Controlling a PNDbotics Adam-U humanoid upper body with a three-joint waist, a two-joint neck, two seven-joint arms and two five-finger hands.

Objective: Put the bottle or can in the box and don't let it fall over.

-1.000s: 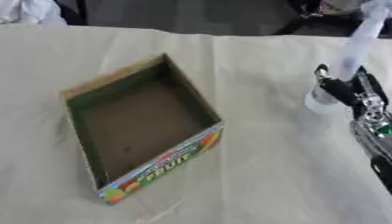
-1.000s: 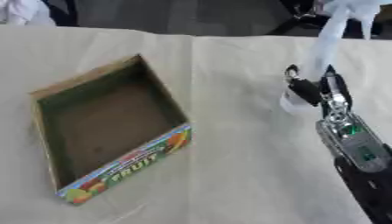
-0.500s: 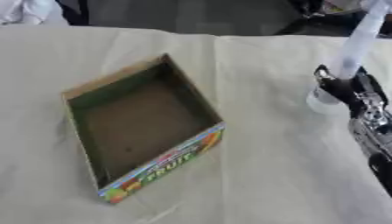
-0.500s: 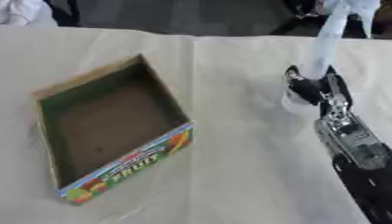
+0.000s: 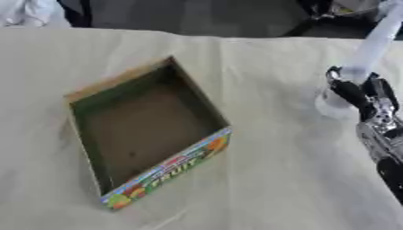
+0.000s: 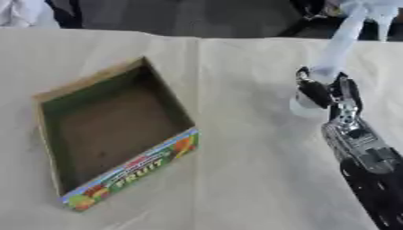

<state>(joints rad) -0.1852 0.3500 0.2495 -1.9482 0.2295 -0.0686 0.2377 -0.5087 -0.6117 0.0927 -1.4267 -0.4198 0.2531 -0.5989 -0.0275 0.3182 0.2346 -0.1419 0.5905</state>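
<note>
Because the box (image 5: 141,134) sits open-topped well to the left, I have my right hand (image 6: 327,96) at the pale bottle (image 6: 315,94) on the cloth (image 5: 275,170) — fingers still open at its lower part, low so it should stay upright — bottle not yet lifted.

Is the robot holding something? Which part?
No, the right hand is still open at the bottom part of a tall pale bottle, which stands on the table.
</note>
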